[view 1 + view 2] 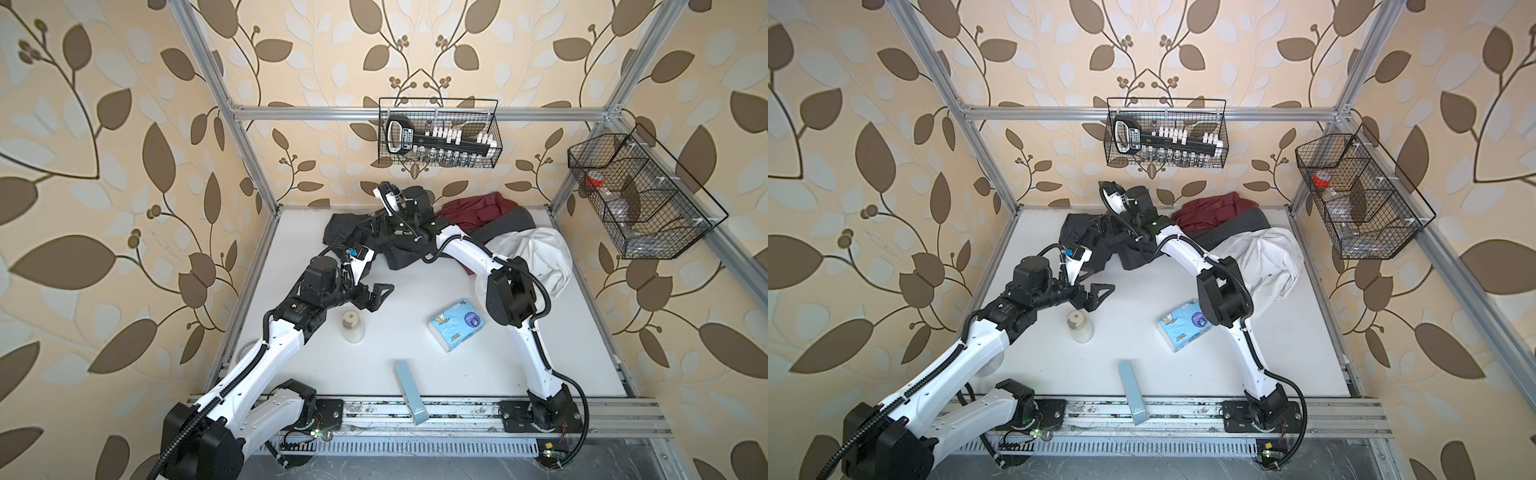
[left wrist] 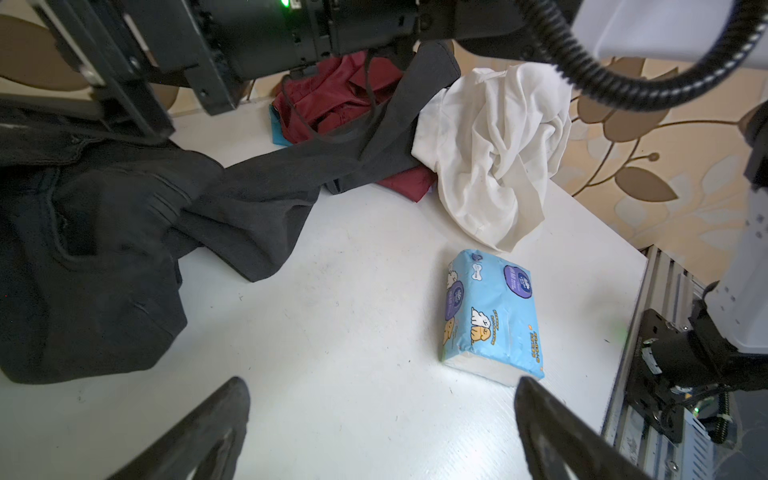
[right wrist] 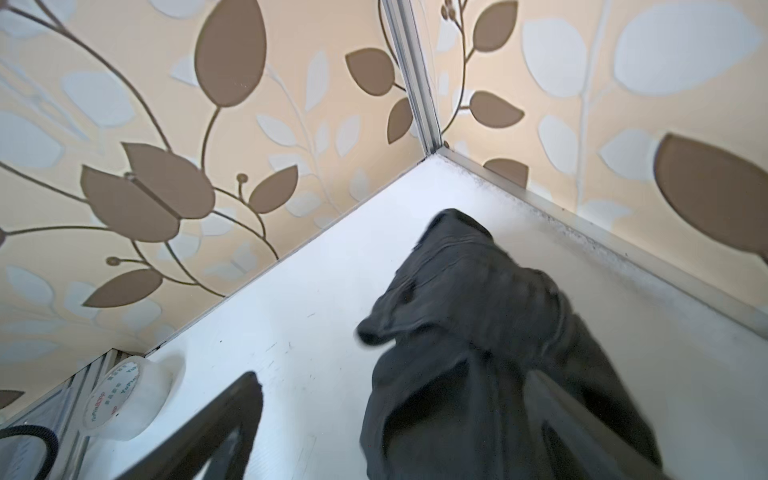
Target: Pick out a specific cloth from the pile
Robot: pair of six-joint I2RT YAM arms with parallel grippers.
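Right gripper [image 3: 392,376]: jaws standing wide, the cloth [image 3: 478,311] lying partly between them.
Left gripper [image 2: 381,380]: gaping, holding nothing.
Left wrist view alone: showing blue scrap [image 2: 275,133] beside maroon cloth [image 2: 332,95].

Tape roll [image 3: 124,399]: on its inner core we read "YuPin" and "YuPinBOPP" in red letters.
Tissue pack [image 2: 490,316]: we see print on its purple round badges and a row of orange characters along one edge, but we cannot read any of it.
Black tool holder [image 1: 440,141]: its handle carries a white-bordered label; we cannot make out the word on it.
Slim blue box [image 1: 409,392]: we see a small white mark near its front end, too small to read.
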